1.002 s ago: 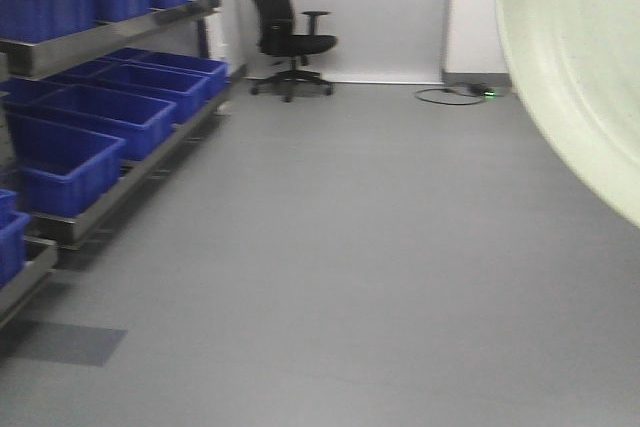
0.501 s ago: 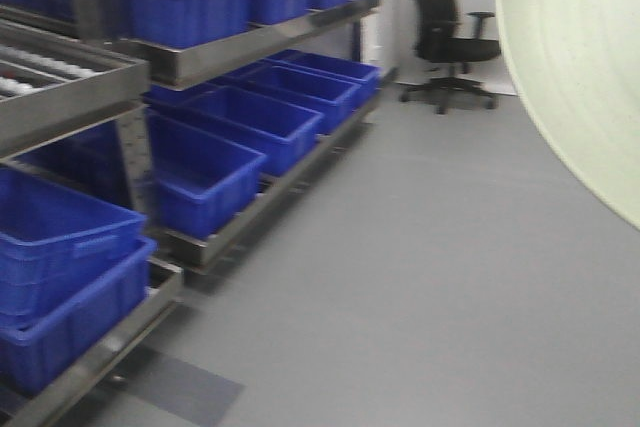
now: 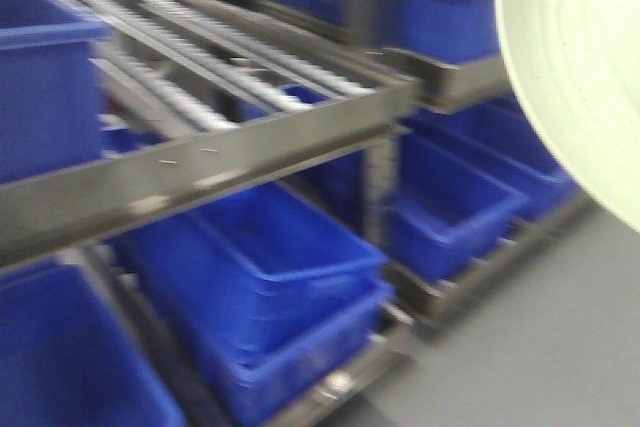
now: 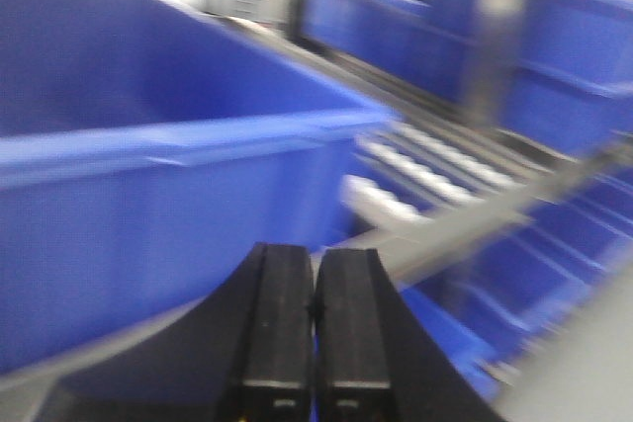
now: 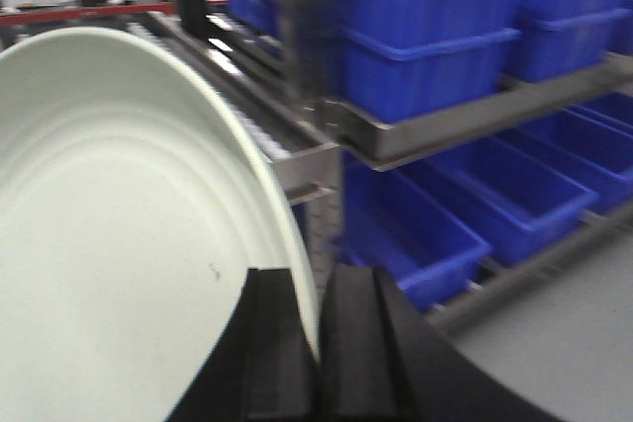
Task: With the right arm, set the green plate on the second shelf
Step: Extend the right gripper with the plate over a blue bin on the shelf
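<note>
R gripper [image 5: 318, 289] jaws pinch green plate [image 5: 129, 244] by its rim (plate stands on edge), blue bins [image 5: 425, 37] on rack [image 5: 445, 130] beyond; L gripper [image 4: 315, 269] jaws pressed together.

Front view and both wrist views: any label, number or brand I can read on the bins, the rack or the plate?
No readable text in any view.
Green plate: plain, no mark on it.
Blue bins: no label visible; motion blur hides any fine print.
Rack's front rail: a few small pale flecks, too blurred to read.
</note>
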You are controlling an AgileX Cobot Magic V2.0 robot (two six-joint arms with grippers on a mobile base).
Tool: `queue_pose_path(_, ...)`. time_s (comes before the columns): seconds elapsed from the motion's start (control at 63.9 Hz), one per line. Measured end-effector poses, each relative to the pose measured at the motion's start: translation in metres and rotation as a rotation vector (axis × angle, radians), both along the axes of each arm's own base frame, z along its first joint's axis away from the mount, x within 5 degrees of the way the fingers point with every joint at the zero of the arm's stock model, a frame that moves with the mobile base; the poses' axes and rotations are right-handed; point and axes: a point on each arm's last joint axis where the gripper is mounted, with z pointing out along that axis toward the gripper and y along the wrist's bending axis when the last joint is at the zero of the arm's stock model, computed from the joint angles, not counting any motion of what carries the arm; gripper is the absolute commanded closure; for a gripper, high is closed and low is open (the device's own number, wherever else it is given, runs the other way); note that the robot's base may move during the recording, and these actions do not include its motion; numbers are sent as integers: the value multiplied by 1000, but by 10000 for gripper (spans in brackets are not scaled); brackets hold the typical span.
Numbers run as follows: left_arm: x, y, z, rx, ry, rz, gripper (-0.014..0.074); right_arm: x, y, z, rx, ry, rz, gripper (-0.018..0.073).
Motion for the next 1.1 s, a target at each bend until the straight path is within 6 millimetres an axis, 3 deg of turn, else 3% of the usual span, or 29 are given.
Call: queue_pose_path(1.096, 0, 0, 0, 0, 0, 0, 466, 0, 0, 0, 0, 0, 0, 503)
